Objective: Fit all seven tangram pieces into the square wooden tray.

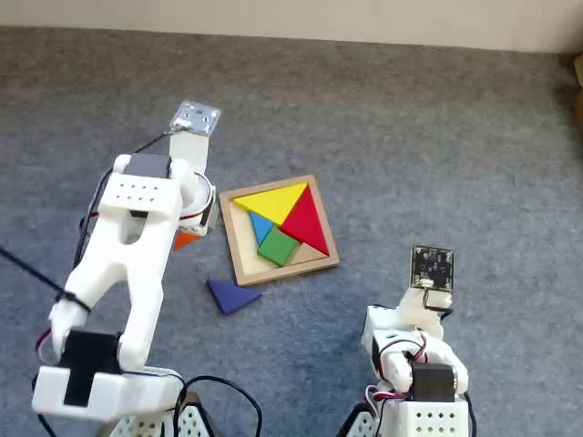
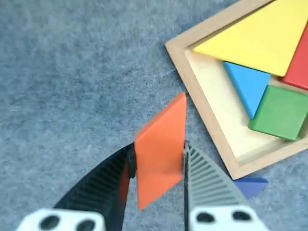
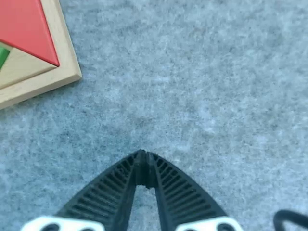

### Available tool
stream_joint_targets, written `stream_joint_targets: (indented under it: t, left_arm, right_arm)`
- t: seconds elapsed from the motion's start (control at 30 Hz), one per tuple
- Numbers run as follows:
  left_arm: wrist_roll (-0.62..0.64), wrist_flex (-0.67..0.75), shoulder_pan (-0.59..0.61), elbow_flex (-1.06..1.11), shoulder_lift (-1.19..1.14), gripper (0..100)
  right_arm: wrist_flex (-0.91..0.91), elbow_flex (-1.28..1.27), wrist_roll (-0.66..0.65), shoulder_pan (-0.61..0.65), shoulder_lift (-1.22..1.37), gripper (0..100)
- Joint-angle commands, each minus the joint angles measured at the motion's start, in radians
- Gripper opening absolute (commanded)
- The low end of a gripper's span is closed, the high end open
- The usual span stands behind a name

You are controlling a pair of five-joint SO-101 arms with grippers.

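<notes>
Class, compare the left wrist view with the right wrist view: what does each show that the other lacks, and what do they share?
Left wrist view alone: the left gripper shut on the orange piece near a corner of the tray; the yellow triangle and blue triangle inside it; a dark blue piece on the carpet. Right wrist view alone: the right gripper, shut, over carpet. Both: the tray, red triangle, green square and carpet.
</notes>
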State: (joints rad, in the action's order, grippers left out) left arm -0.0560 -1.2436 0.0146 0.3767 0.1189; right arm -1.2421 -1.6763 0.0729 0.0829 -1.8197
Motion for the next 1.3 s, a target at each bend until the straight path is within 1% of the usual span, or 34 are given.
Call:
stream_joint_targets:
  t: [0.0, 0.13, 0.2, 0.3, 0.4, 0.6, 0.7, 0.87, 0.9, 1.0, 1.03, 1.17, 1.27]
  left_arm:
    - [-0.008, -0.023, -0.018, -0.027, 0.081, 7]
    - [-0.008, -0.072, 0.019, -0.035, 0.081, 21]
    - [-0.008, -0.084, 0.047, -0.035, 0.081, 24]
    - [-0.014, -0.084, 0.065, -0.027, 0.081, 23]
    - [-0.014, -0.101, 0.059, -0.024, 0.079, 23]
    - [-0.009, -0.101, -0.051, 0.070, 0.077, 23]
    - [-0.008, -0.046, -0.084, 0.130, 0.077, 23]
    - [-0.017, 0.081, -0.082, 0.216, 0.077, 23]
    - [-0.044, 0.098, -0.082, 0.225, 0.077, 23]
    - [-0.213, 0.132, -0.085, 0.236, 0.077, 23]
    - [-0.245, 0.143, -0.085, 0.236, 0.077, 23]
    - [-0.313, 0.175, -0.085, 0.236, 0.076, 23]
    - [-0.387, 0.175, -0.088, 0.232, 0.056, 23]
  right_arm:
    - [-0.007, -0.143, 0.011, -0.010, -0.013, 1.2]
    - [-0.007, -0.143, 0.011, -0.010, -0.013, 1.2]
    - [-0.007, -0.143, 0.011, -0.010, -0.013, 1.2]
    - [-0.007, -0.143, 0.011, -0.010, -0.013, 1.2]
    - [-0.007, -0.143, 0.011, -0.010, -0.013, 1.2]
    - [-0.007, -0.143, 0.011, -0.010, -0.013, 1.2]
    - [-0.007, -0.143, 0.011, -0.010, -0.013, 1.2]
    - [-0.007, -0.143, 0.011, -0.010, -0.013, 1.2]
    - [-0.007, -0.143, 0.011, -0.010, -0.013, 1.2]
    - [-0.007, -0.143, 0.011, -0.010, -0.013, 1.2]
    - [-0.007, -0.143, 0.011, -0.010, -0.013, 1.2]
    - [-0.007, -0.143, 0.011, -0.010, -0.013, 1.2]
    - [-0.007, -0.143, 0.011, -0.010, -0.013, 1.2]
